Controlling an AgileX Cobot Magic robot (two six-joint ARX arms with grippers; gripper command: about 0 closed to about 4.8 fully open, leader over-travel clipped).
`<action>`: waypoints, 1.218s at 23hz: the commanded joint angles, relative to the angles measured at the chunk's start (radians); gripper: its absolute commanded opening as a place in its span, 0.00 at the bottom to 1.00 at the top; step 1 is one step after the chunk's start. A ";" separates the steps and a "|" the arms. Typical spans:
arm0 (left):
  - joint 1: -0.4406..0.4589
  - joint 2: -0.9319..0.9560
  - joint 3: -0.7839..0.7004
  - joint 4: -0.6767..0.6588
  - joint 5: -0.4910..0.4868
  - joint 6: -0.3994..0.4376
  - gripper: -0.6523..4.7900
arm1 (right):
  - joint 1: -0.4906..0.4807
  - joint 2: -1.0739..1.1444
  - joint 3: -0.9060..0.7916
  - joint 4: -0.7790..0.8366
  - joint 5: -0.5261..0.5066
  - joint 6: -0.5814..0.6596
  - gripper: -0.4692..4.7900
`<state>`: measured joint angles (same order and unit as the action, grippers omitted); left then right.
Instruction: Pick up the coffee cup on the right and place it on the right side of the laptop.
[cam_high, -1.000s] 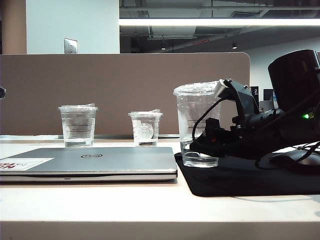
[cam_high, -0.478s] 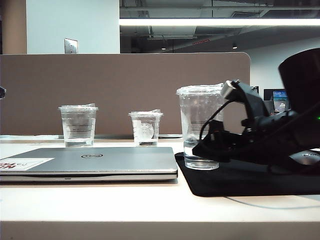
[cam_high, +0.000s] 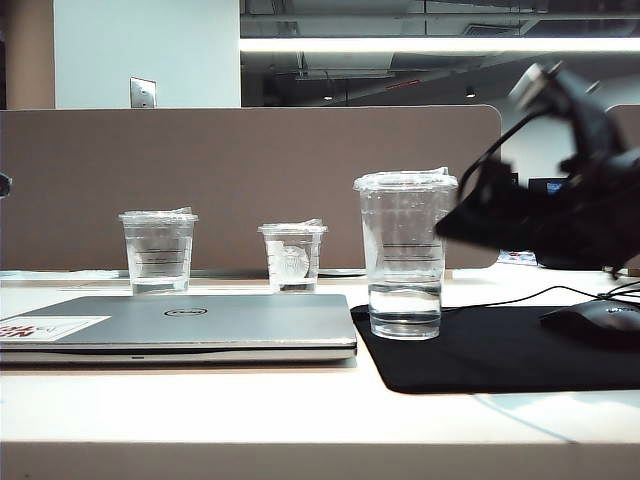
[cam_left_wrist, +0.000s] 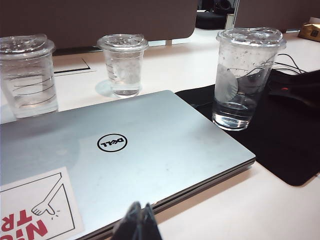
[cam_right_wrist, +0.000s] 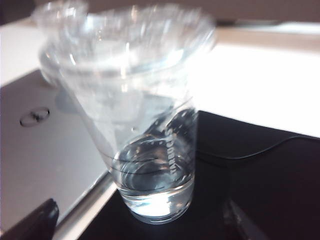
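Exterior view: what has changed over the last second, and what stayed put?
The right pincer let go of the coffee cup, opened and drew back up to the right, clear of it. The cup now stands upright on the black mouse pad, right of the laptop. The laptop, the two smaller cups and the left pincer stayed as they were.

The laptop (cam_left_wrist: 125, 155) lies closed, its round logo and a white sticker with red print facing up. Just beside its edge, the coffee cup (cam_left_wrist: 245, 75) stands upright on the black mouse pad (cam_left_wrist: 285, 145), holding a little clear liquid. Two shorter clear cups (cam_left_wrist: 27, 75) (cam_left_wrist: 122, 62) stand beyond the laptop. The left gripper (cam_left_wrist: 137, 225) shows as a dark tip over the laptop's near edge.
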<state>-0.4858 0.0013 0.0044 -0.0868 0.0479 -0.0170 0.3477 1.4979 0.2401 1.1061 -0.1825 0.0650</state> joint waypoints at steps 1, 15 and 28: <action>0.024 0.000 0.003 0.013 0.001 0.002 0.11 | 0.001 -0.142 -0.060 -0.055 0.008 0.062 0.77; 0.516 0.000 0.003 0.013 -0.003 0.002 0.11 | 0.003 -0.827 -0.118 -0.708 -0.009 0.141 0.08; 0.524 0.000 0.003 0.013 0.000 0.002 0.11 | 0.002 -1.098 -0.119 -0.946 0.164 0.140 0.08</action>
<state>0.0368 0.0013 0.0044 -0.0868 0.0448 -0.0166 0.3500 0.3992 0.1169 0.1432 -0.0242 0.2024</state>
